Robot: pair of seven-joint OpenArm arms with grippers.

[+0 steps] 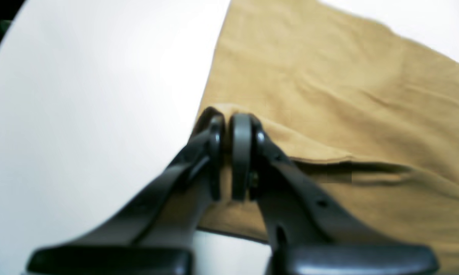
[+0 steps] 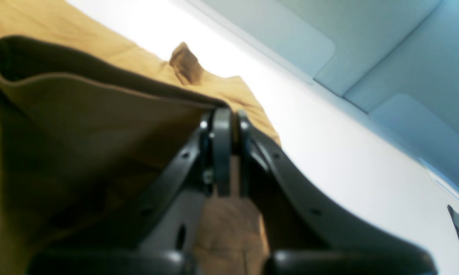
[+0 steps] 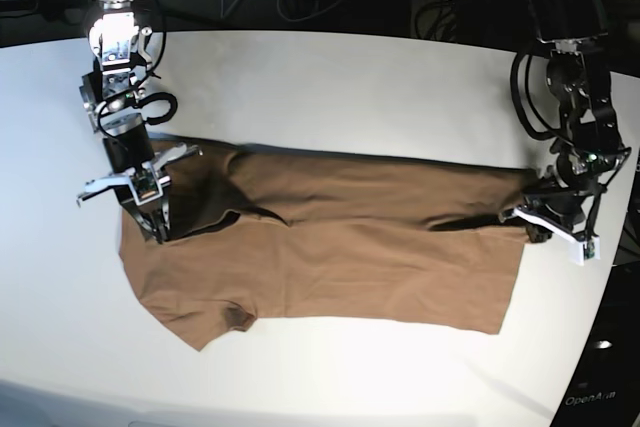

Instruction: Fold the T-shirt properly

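- Base view: the T-shirt (image 3: 340, 247) lies spread across the white surface (image 3: 330, 87), part of it folded over lengthwise, with an arm at each end.
- Left wrist view: the left gripper (image 1: 229, 152) is clamped on a fabric edge beside bare surface; the pinched edge is lifted, casting a shadow on the cloth beneath.
- Right wrist view: the right gripper (image 2: 229, 152) is closed on a raised fold of the T-shirt, whose shadowed underside hangs in front of the camera; a sleeve shows beyond.
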